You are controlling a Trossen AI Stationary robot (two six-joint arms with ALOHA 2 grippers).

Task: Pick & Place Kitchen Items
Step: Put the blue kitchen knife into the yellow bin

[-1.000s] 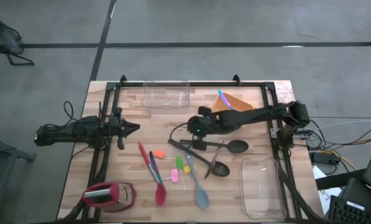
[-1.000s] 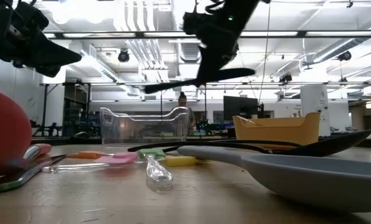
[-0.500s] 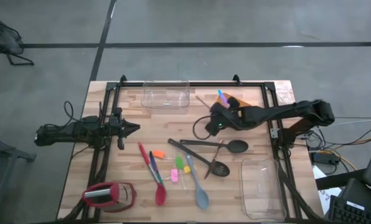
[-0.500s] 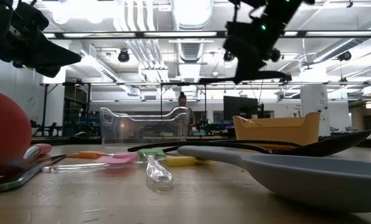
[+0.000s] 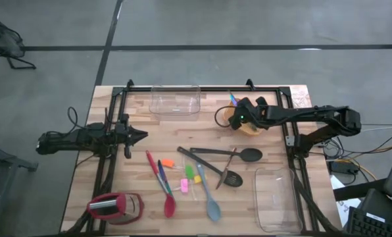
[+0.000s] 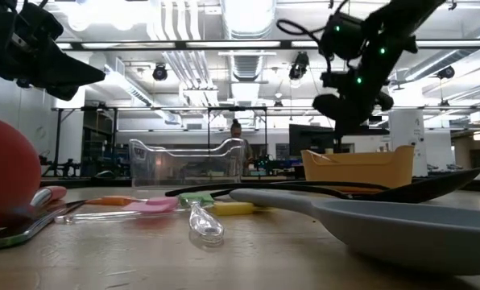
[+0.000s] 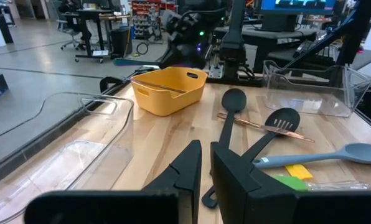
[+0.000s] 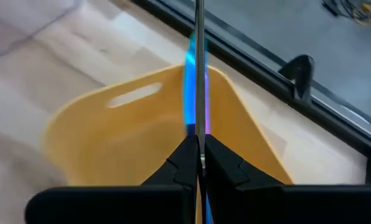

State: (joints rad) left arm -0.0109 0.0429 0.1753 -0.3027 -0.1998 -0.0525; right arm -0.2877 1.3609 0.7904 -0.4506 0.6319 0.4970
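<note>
Overhead, the right gripper (image 5: 238, 117) hangs directly above the orange bowl (image 5: 252, 127), its two fingers pinched together on a thin metal utensil (image 8: 198, 68) whose shaft runs out over the bowl's open mouth; what kind of utensil it is cannot be made out. A blue-and-purple piece of cutlery (image 8: 189, 74) already leans inside the bowl

The step in hand looks like a drop into the bowl. To do it well, the wrist would lower until the utensil's free end is below the bowl's rim and clear of the blue piece, and only then would the fingers part. A release from this height risks a bounce out or a tip over the far rim

Other items wait on the table on the near side of the bowl: a black spoon (image 5: 230, 153) and a slotted black spoon (image 5: 223, 173) nearest it, then the grey-blue spatula (image 5: 209, 197), the red spatula (image 5: 164, 190) and small neon pieces (image 5: 190, 173) farther off

The left gripper (image 5: 135, 136) idles well away from the bowl, at the table's left edge, fingers drawn narrow with a thin slit between them and nothing in it
</note>
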